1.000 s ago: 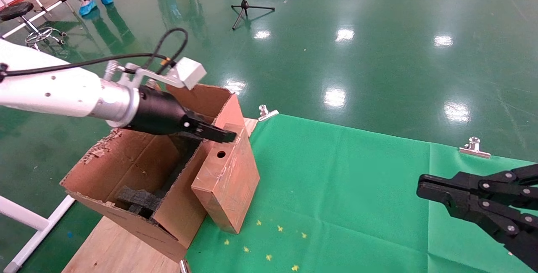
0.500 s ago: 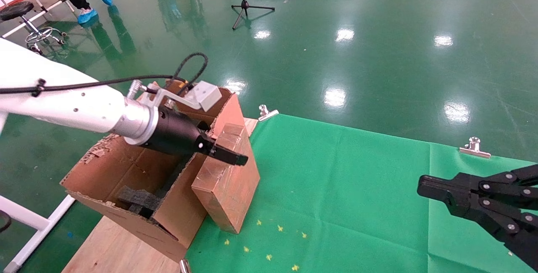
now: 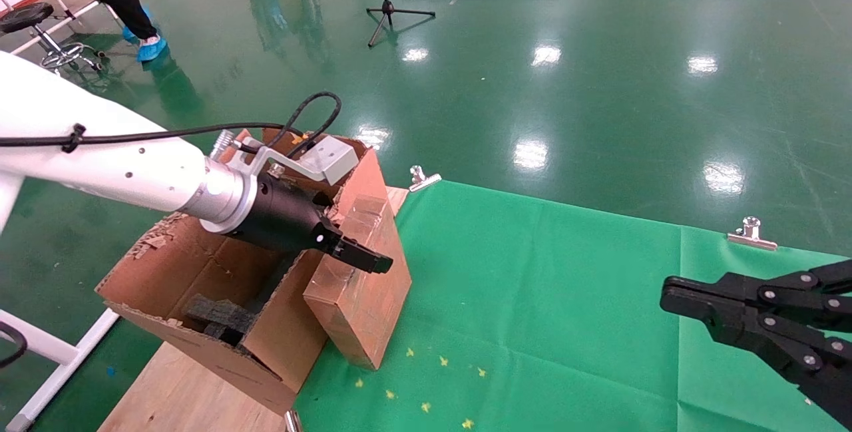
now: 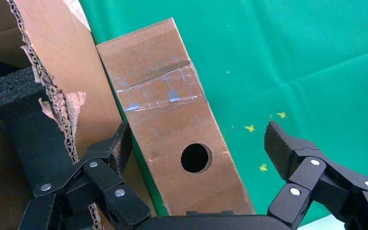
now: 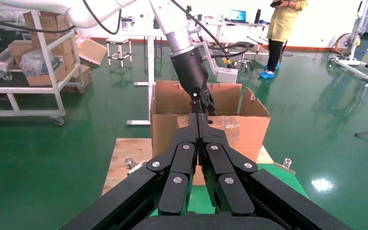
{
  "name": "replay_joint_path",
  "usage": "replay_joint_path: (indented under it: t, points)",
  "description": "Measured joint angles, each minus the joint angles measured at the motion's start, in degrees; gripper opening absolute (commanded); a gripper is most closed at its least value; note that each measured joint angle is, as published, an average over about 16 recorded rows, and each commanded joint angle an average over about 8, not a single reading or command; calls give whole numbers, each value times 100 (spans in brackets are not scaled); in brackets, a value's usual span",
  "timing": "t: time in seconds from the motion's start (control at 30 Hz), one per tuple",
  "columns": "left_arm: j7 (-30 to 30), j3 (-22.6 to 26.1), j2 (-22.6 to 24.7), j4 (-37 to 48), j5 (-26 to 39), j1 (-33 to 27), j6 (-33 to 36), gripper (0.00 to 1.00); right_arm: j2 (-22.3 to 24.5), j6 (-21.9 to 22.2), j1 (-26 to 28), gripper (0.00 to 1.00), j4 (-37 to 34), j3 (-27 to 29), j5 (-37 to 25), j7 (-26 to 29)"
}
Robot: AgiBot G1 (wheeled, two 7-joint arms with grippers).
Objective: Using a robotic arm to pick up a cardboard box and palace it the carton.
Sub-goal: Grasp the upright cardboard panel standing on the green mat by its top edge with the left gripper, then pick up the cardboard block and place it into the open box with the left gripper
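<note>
Head view, read from its left edge: the robotic arm (image 3: 120, 169) reaches in from the upper left and ends in the left gripper (image 3: 356, 255), which hovers at the upper face of the cardboard box (image 3: 363, 299). Just left of centre, the box stands upright on the green tabletop (image 3: 566, 312), its back close to the outer wall of the carton (image 3: 200, 265); the carton lies lower left, flaps up, edges ragged, with black foam blocks (image 3: 219, 315) inside. Far right, the right gripper (image 3: 665, 299) hangs well apart from all this over the cloth, so the left arm is much the nearer.

The left wrist view settles the relation that matters. The fingers (image 4: 282, 143) are spread apart, one on either side of the box, with its narrow width between them and its long axis running away from the camera. One finger sits in the tight space between box and carton wall; the other stands clear over the cloth. Closing across the width looks like the coming move, with little room on the carton side.

The box is a flat brown slab with a round hole (image 4: 196, 158) in its face and glossy clear tape (image 4: 160, 88) across it. In the right wrist view, the right gripper's fingers are pressed together.
</note>
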Motion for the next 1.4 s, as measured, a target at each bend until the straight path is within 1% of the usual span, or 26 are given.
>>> replay_joint_path:
  t: [0.03, 0.07, 0.1, 0.9, 1.03, 1.17, 1.4]
  points:
    - [1, 2, 1, 0, 2, -2, 2, 5, 0, 0, 0, 100, 0, 0, 0, 0]
    - [3, 4, 2, 0, 5, -5, 5, 1, 0, 0, 0, 100, 0, 0, 0, 0]
    - [2, 3, 1, 0, 3, -4, 5, 0, 0, 0, 0, 100, 0, 0, 0, 0]
    - [48, -30, -15, 17, -54, 9, -36, 0, 0, 0, 0, 100, -1, 0, 1, 0]
    - [243, -62, -51, 43, -144, -59, -24, 0, 0, 0, 1, 100, -1, 0, 1, -1]
    - [586, -163, -174, 91, -340, -211, 9, 0, 0, 0, 1, 100, -2, -1, 1, -1]
    - [1456, -529, -674, 287, -777, -742, 74, 0, 0, 0, 2, 100, -3, -3, 2, -2]
